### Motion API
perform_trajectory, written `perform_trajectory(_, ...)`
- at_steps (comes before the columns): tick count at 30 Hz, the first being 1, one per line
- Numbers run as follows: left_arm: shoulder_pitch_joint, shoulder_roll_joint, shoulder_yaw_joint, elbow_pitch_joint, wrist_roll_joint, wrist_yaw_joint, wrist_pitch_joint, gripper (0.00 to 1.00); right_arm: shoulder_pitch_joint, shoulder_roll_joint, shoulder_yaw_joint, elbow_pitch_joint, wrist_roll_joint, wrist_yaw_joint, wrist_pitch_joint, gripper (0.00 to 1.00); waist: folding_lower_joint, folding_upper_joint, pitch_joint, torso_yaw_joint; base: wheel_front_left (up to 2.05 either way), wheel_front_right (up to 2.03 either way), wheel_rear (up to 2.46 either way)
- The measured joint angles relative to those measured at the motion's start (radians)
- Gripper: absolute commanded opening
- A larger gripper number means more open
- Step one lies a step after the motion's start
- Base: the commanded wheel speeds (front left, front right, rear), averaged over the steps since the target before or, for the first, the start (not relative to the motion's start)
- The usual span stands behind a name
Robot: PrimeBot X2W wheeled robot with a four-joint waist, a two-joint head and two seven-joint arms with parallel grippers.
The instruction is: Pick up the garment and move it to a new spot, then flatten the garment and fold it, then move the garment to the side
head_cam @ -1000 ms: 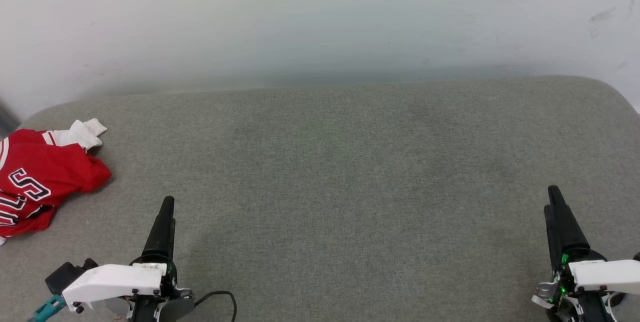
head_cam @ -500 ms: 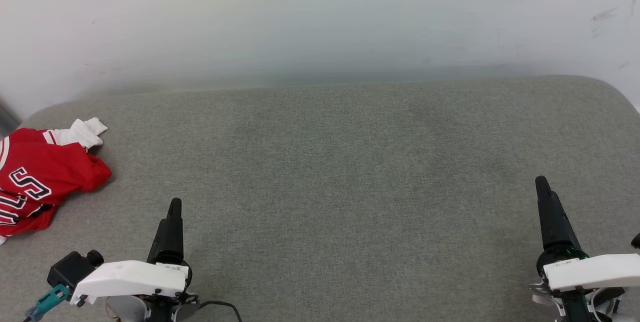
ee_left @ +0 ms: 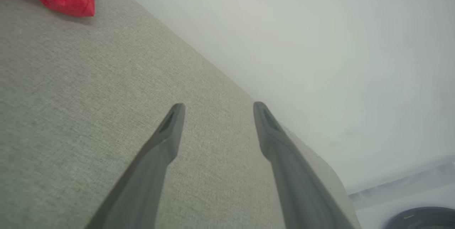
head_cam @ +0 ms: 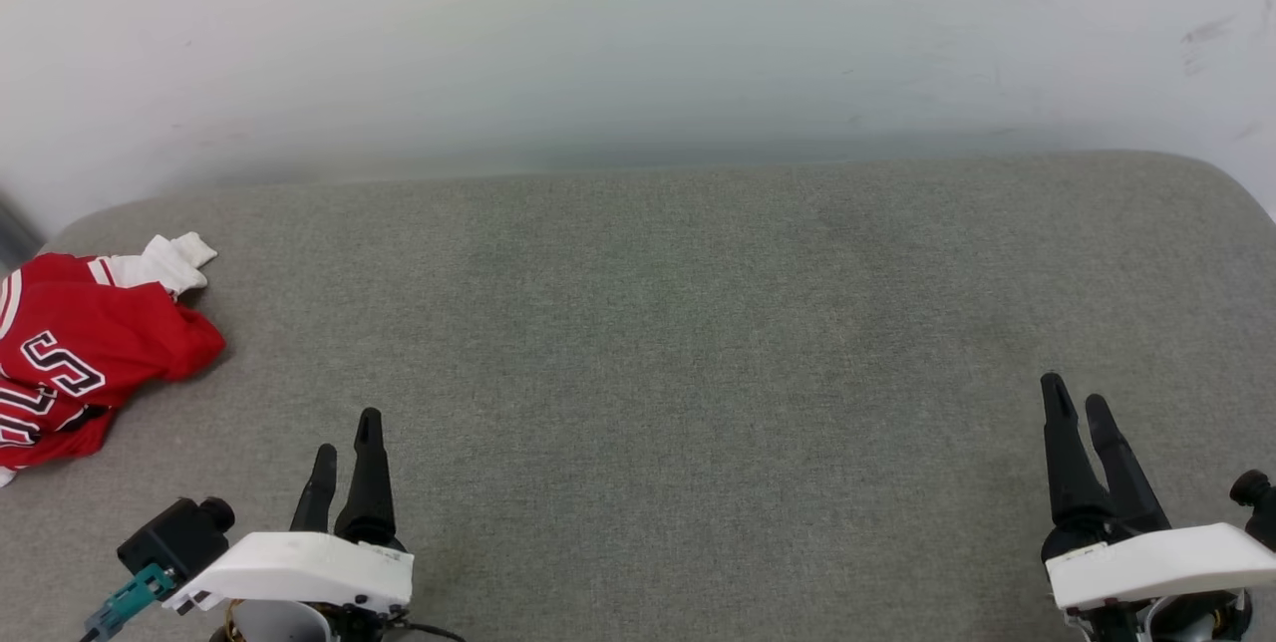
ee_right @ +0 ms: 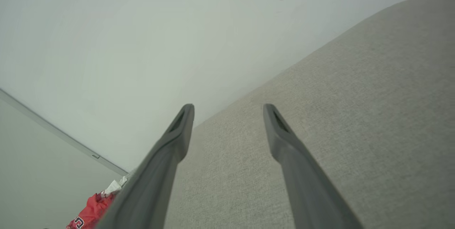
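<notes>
Red garment (head_cam: 85,358) at far left — apart from left gripper (head_cam: 347,433) and right gripper (head_cam: 1074,391), both agape.

Head cam looked down on the grey fabric surface (head_cam: 698,323); wrist cams sat low over it, rolled, facing the white wall (head_cam: 638,44). All three shared the red jersey (head_cam: 90,363).
</notes>
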Motion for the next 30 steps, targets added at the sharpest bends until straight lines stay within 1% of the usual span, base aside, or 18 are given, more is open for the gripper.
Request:
perform_trajectory(6, 0.008, 0.0, -0.016, -0.013, 0.083, 0.009, -0.018, 1.0, 0.007, 0.0, 0.001, -0.003, -0.084, 0.0, -0.019, 1.0, 0.0, 0.0, 0.0, 0.001, 0.0, 0.0, 0.0)
perform_trajectory(16, 0.026, 0.0, -0.034, -0.029, 0.217, 0.01, -0.049, 1.0, 0.026, 0.0, 0.0, -0.015, -0.219, 0.0, -0.049, 1.0, 0.0, 0.0, 0.001, 0.005, 0.0, 0.0, 0.0)
perform_trajectory(30, 0.047, 0.001, -0.052, -0.041, 0.379, 0.015, -0.086, 1.0, 0.046, 0.0, 0.006, -0.034, -0.371, 0.0, -0.085, 1.0, 0.0, 0.0, 0.001, 0.008, 0.0, 0.0, 0.0)
